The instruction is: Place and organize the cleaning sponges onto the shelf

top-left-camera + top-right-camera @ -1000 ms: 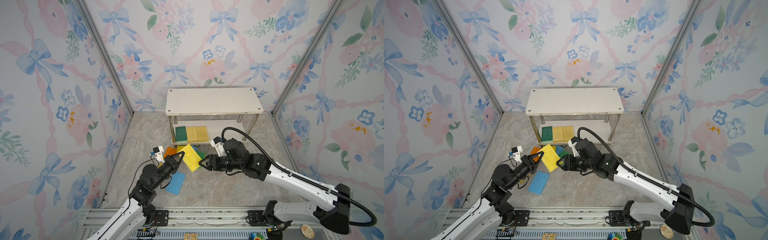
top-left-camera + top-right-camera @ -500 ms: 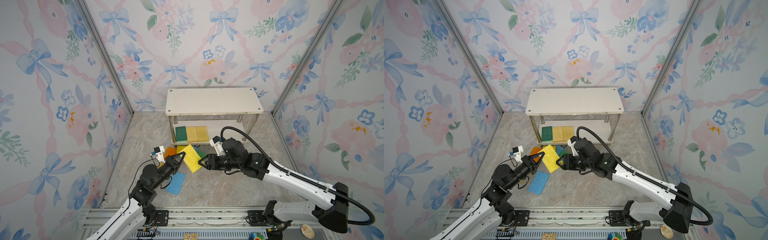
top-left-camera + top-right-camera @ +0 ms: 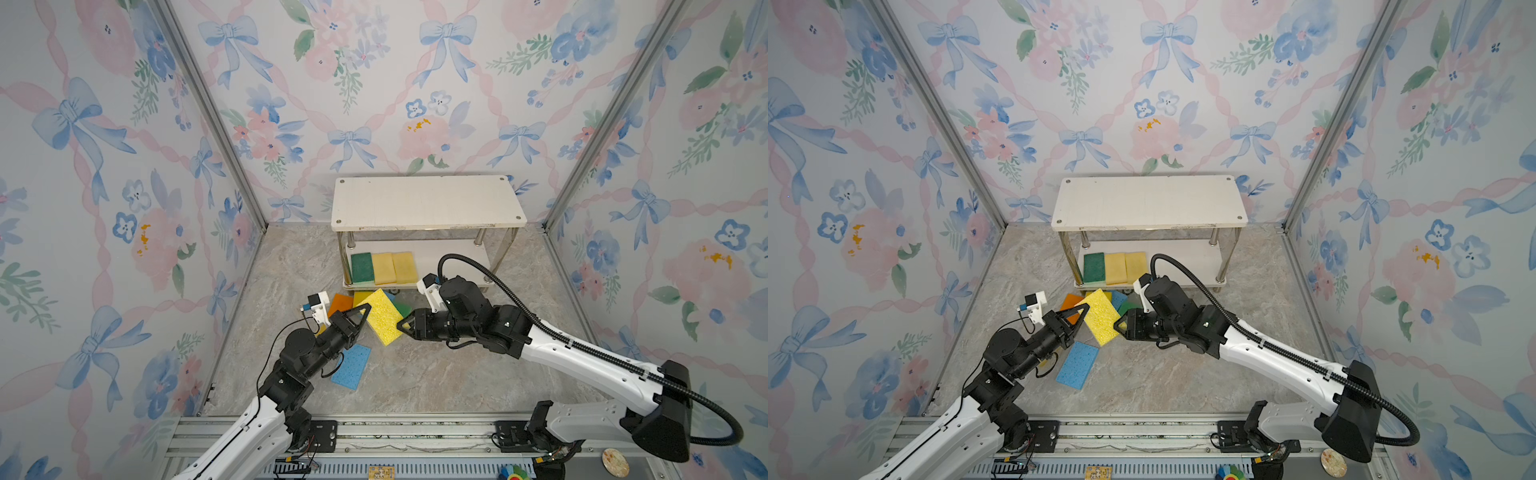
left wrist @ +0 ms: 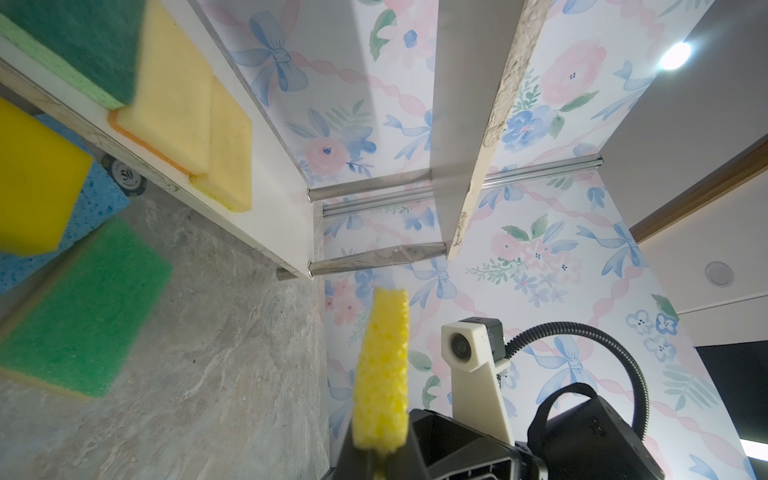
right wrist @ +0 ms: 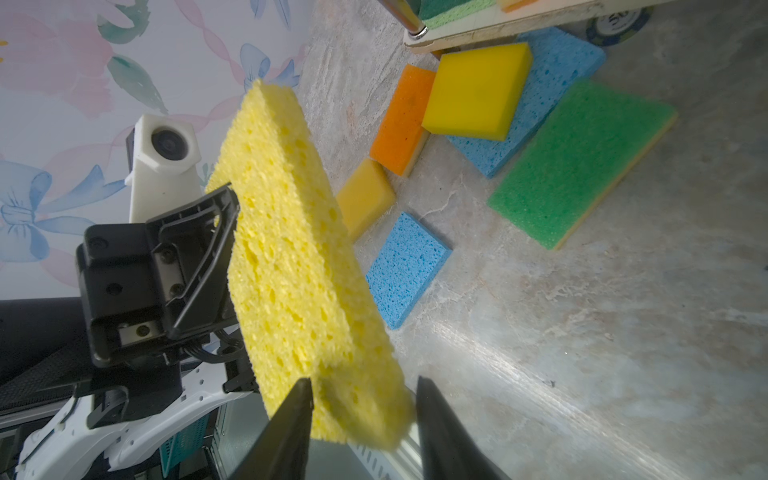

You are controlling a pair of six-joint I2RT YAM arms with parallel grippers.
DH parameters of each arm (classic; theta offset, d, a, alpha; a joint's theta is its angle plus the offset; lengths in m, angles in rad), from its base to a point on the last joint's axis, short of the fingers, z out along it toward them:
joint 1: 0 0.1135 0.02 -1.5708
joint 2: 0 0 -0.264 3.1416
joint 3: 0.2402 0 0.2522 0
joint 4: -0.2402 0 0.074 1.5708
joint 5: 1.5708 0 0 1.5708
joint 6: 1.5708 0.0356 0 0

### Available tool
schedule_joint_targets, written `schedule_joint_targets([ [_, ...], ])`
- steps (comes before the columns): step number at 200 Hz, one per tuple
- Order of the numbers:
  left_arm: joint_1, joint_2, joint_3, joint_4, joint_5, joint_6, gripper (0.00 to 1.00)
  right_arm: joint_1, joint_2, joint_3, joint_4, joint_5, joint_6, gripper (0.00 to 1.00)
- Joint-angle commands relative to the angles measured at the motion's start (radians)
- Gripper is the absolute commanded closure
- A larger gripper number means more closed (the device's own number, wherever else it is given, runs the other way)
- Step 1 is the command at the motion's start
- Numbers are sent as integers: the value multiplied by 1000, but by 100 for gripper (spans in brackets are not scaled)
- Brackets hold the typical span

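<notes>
In both top views the left end effector [image 3: 363, 314] clamps one edge of the porous yellow sponge [image 3: 384, 318], lifted above the counter [image 3: 436, 374] in front of the shelf [image 3: 428, 201], whose lower tier carries three sponges [image 3: 383, 268]. The left wrist view shows that sponge edge-on in the clenched jaws. In the right wrist view the right end effector [image 5: 363, 380] straddles its far corner, seemingly not yet pinching.
</notes>
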Motion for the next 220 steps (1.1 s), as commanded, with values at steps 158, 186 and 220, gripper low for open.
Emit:
schedule_joint_targets([
  [158,-5,27,38,6,29,34,76,-4,-14,-8,10,16,4,100],
  [186,-5,27,39,6,35,36,37,-4,-23,-14,12,27,11,100],
  [220,-5,27,41,2,37,46,2,-13,-45,-32,13,50,25,100],
])
